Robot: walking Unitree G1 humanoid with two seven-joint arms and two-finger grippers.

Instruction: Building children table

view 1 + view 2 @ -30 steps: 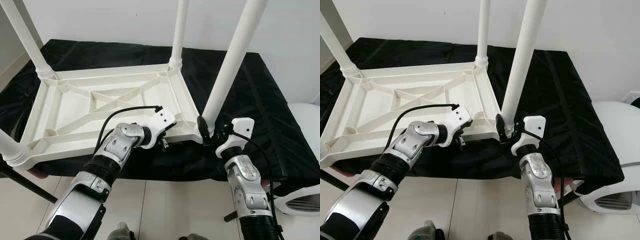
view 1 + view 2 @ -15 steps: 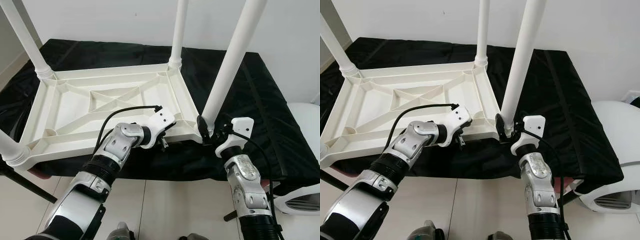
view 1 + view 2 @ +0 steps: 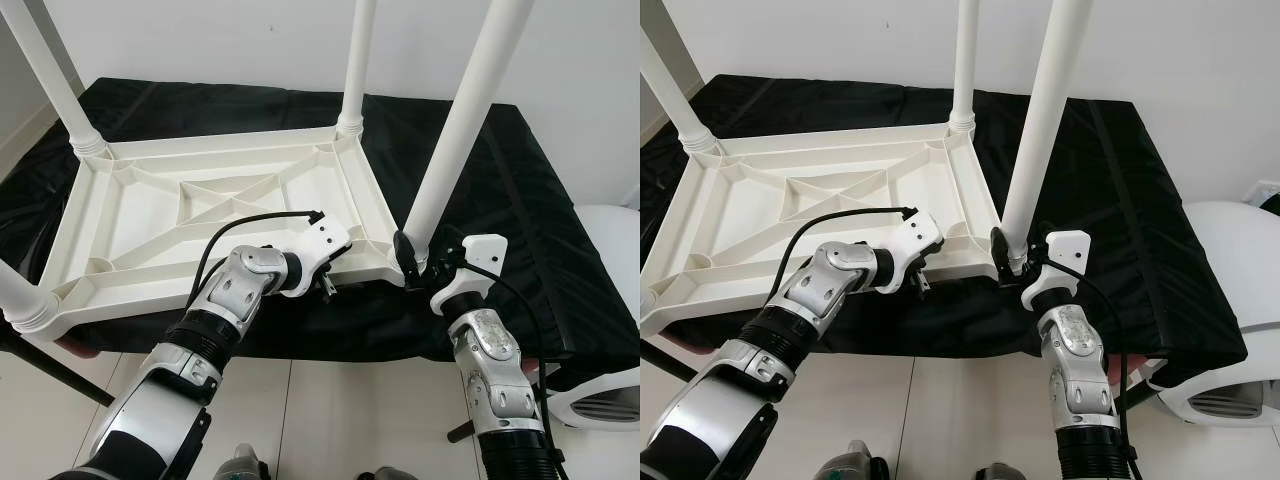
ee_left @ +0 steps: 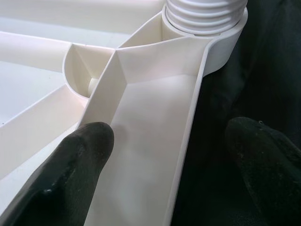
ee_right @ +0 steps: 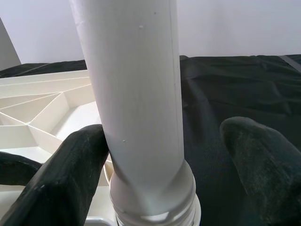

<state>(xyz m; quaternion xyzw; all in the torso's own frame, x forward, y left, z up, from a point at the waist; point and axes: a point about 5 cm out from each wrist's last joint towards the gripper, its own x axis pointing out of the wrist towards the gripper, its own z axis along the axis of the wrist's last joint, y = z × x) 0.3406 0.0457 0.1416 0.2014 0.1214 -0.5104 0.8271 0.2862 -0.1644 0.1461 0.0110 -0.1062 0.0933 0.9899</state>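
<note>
— Where the black cloth (image 3: pixel 520 200) is spread, what is seen, and how many of each?

— One white table top (image 3: pixel 130 230) is laid upside down on it, ribs upward. Four white legs are counted: a near left leg (image 3: pixel 15 295), a far left leg (image 3: pixel 50 75), a far right leg (image 3: pixel 358 60), and a near right leg (image 3: pixel 455 130), each standing at a corner.

— How is the left gripper (image 4: pixel 164 155) placed?

— It is set at the top's near edge, jaws wide apart astride the rim (image 4: pixel 188 141): one finger (image 4: pixel 66 174) lies inside the tray, the other over the cloth. Nothing is clamped.

— And the right gripper (image 5: pixel 155 165)?

— It is held at the base of the near right leg, just above the threaded collar (image 5: pixel 155 216). The jaws are open; one finger (image 5: pixel 70 174) touches the leg, the other stands apart from it.
</note>
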